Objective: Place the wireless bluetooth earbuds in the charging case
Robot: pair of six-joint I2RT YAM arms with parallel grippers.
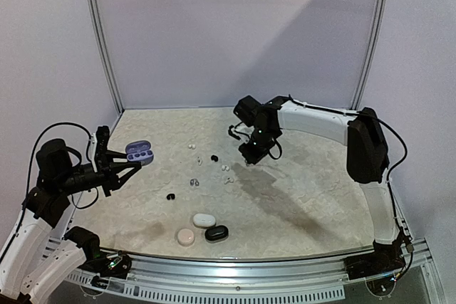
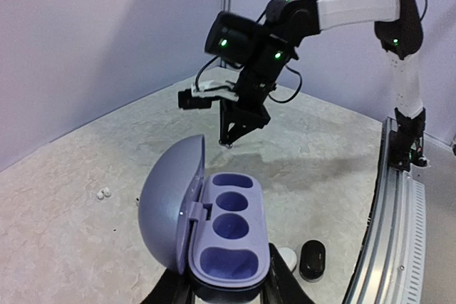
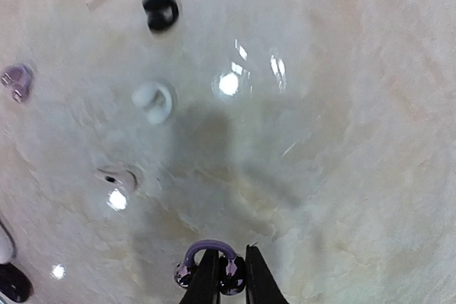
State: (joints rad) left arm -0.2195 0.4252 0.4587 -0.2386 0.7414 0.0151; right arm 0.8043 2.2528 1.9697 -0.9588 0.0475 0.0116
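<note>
My left gripper is shut on the base of an open lilac charging case, held above the table's left side. In the left wrist view the case shows empty wells, with its lid swung to the left. My right gripper is shut on a purple earbud with a loop, lifted off the table. From above, that gripper hangs over the table's middle back. Several loose earbuds lie below: black, white, purple.
Three closed cases sit near the front edge: white, pink and black. More small buds are scattered mid-table. A metal rail borders the front, and white walls enclose the back.
</note>
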